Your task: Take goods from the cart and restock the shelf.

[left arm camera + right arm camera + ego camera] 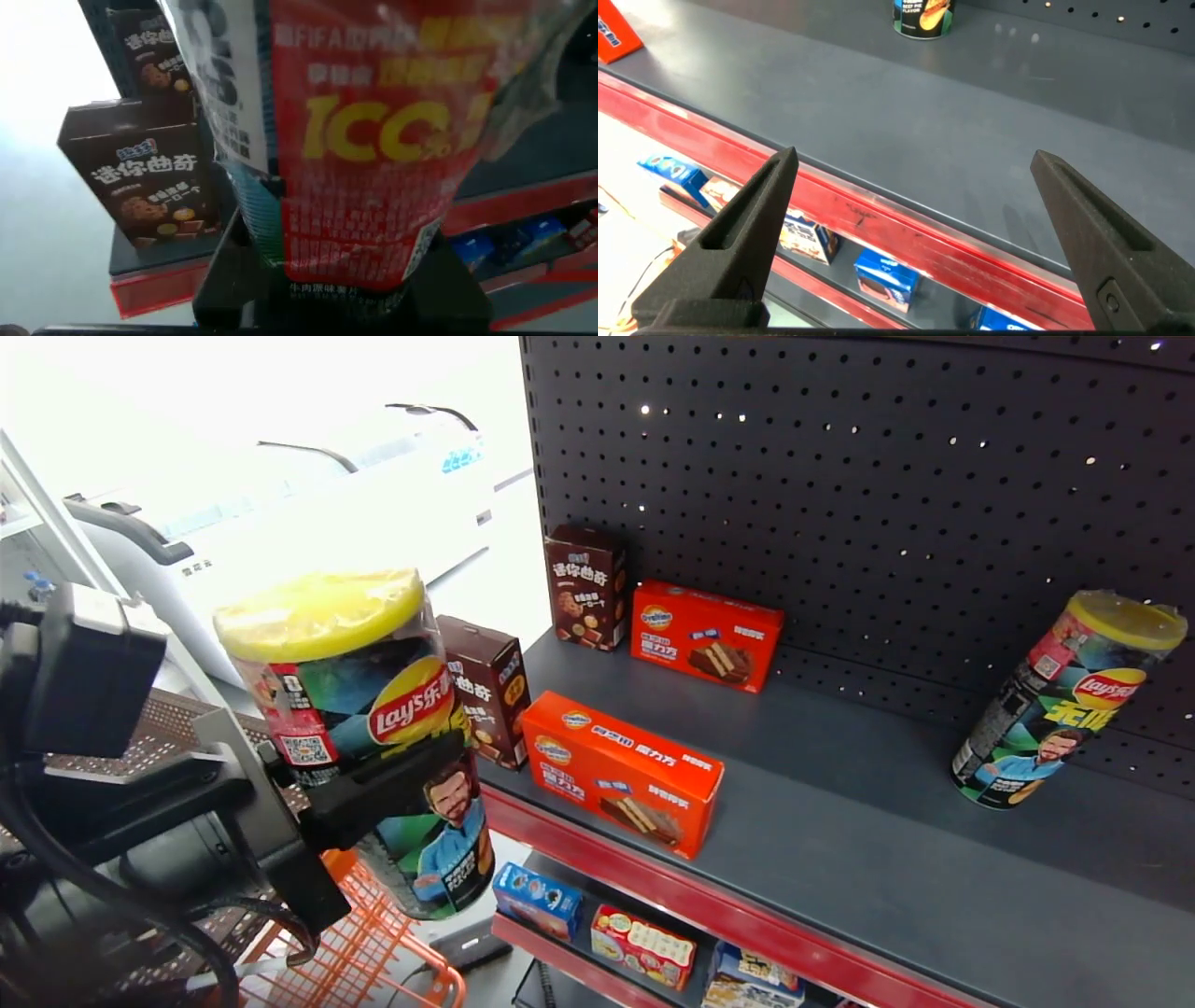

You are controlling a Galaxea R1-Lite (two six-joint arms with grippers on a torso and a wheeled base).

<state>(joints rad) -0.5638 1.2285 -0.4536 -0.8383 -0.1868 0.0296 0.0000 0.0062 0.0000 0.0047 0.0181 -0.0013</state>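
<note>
In the head view, the left gripper is pinching a tall chip can with a yellow plastic lid and a colourful printed wrap, its black finger pressing across the can's middle. The can is hanging upright in the air just off the left front corner of the dark grey metal shelf board, above the orange wire cart. On that board, 2 flat orange wafer boxes are lying, 1 at the front edge and 1 at the back, and 2 upright dark brown cookie boxes are standing at the board's left end, 1 at the front and 1 at the back. A second yellow-lidded chip can is standing far to the right on the board, near the black pegboard back wall. In the left wrist view, the held can's red wrap is sitting between the black fingers, with the front brown box just beside it on the board. In the right wrist view, the right gripper is hovering with its 2 black fingers spread wide, holding nothing, over the board's red front strip.
</note>
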